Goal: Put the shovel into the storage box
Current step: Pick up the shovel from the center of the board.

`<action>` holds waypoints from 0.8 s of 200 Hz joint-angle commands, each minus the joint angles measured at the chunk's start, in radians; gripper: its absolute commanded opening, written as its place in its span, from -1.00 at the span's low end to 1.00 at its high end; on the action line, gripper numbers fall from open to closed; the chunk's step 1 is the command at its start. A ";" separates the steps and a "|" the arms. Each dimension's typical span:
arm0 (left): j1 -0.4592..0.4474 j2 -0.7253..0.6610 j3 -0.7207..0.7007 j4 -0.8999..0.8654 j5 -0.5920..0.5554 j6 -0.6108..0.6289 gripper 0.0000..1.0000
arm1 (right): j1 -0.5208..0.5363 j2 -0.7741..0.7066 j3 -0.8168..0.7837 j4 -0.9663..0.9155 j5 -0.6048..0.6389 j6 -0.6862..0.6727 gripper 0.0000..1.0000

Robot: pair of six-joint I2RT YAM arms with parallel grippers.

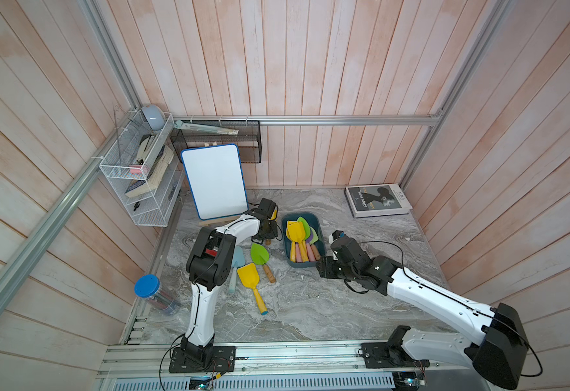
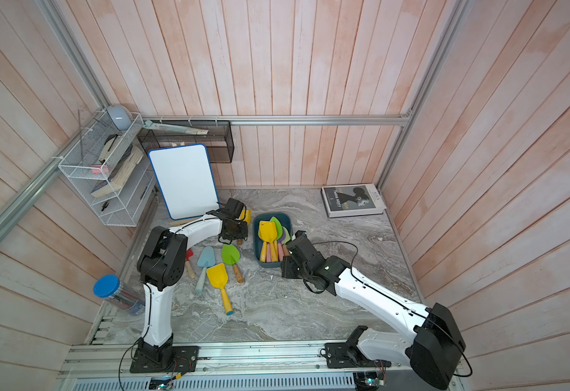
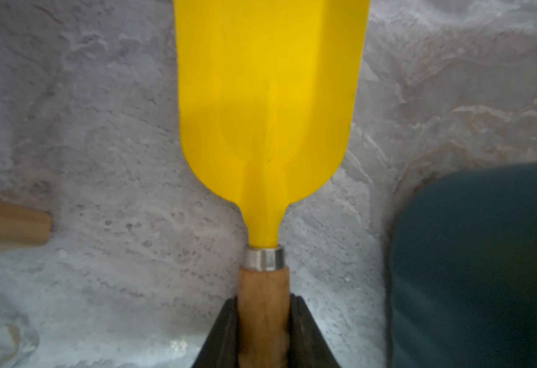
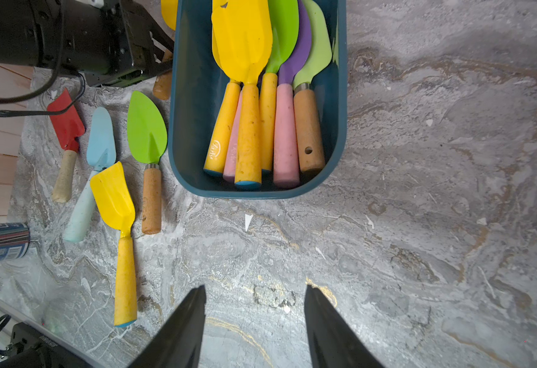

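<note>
Left gripper [image 3: 263,301]: closed against both sides of the wooden handle of a yellow flat-bladed shovel [image 3: 267,111], just behind its silver collar. The blade is extended straight ahead of the gripper over the grey marbled counter [image 3: 101,159]. Whether the shovel is lifted clear cannot be told. Storage box [image 3: 477,264], a shallow dark teal plastic tub with rounded corners: placed just beside the left gripper, on the side towards the right gripper, apart from the gripped shovel, which is outside it. Box contents: a bundle of shovels [image 4: 251,47] with yellow, green, purple and pale green blades, their handles pointed towards the right gripper. Right gripper [image 4: 255,291]: jaws parted, nothing between them, hung above bare counter, with the box directly ahead. Loose on the counter, behind the left gripper towards its arm's base: a green pointed trowel with a cork-brown handle [image 4: 147,127], a yellow scoop with a yellow handle [image 4: 114,194], a pale blue trowel [image 4: 101,140] and a red square-bladed shovel [image 4: 66,121].
</note>
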 commanded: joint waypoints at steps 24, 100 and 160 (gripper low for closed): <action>0.001 -0.042 -0.019 0.021 0.004 -0.011 -0.63 | -0.006 -0.028 -0.010 -0.020 0.021 0.005 0.12; -0.023 -0.199 -0.029 -0.021 -0.007 -0.001 -0.63 | -0.040 -0.018 0.017 0.029 -0.014 -0.032 0.12; -0.080 -0.294 -0.004 -0.112 -0.007 -0.001 -0.63 | -0.134 0.050 0.165 0.070 -0.105 -0.143 0.10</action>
